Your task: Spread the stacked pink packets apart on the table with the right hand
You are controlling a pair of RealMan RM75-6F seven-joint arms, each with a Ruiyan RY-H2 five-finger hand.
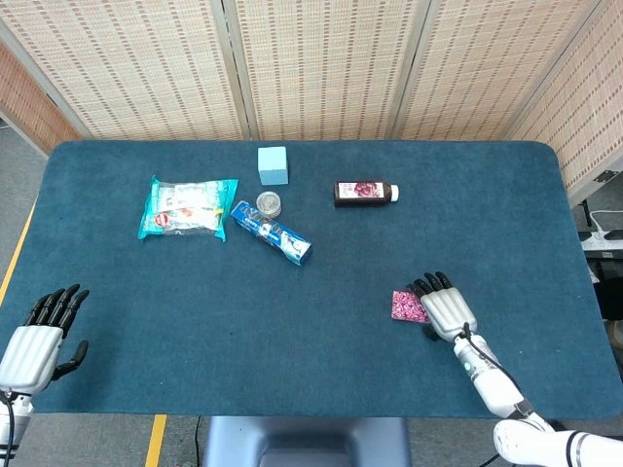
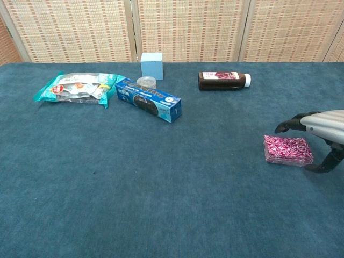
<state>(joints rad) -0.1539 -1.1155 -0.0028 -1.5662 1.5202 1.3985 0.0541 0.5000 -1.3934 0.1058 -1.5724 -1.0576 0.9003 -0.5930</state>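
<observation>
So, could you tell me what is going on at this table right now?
The right robot hand hangs over the stack of pink packets near the table's right side, fingers spread above it and thumb beside it. The chest view shows a gap, so nothing is gripped and the packets lie stacked, not yet spread. The left robot hand hovers open at the near left edge. Farther back lie a snack bag, a blue box, a small jar, a light blue cube and a dark bottle.

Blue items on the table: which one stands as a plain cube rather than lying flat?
The pale blue cube at the far edge, unprinted. The blue printed carton lies lengthwise at an angle, and the teal snack bag lies flat.
</observation>
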